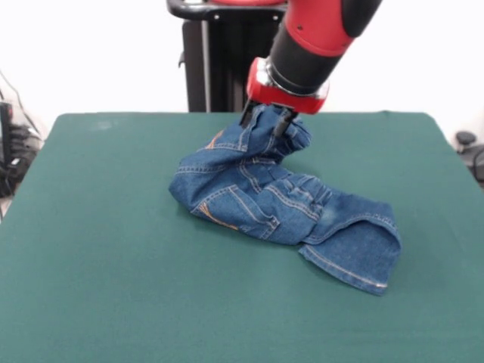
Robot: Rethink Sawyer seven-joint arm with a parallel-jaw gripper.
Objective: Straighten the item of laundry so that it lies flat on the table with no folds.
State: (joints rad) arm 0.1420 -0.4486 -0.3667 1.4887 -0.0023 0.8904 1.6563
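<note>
The small blue denim jeans [280,200] lie crumpled near the middle of the green table [113,249], with orange stitching showing and one hemmed leg end folded over at the front right. My gripper [266,121] comes down from the red and black arm at the top and is open around a bunched part of the jeans at their far end. The rest of the jeans rests on the cloth in folds.
The black pedestal [215,60] stands behind the table's far edge. Cables and dark equipment [11,151] sit off the table's left side, and a dark object [469,147] off its right side.
</note>
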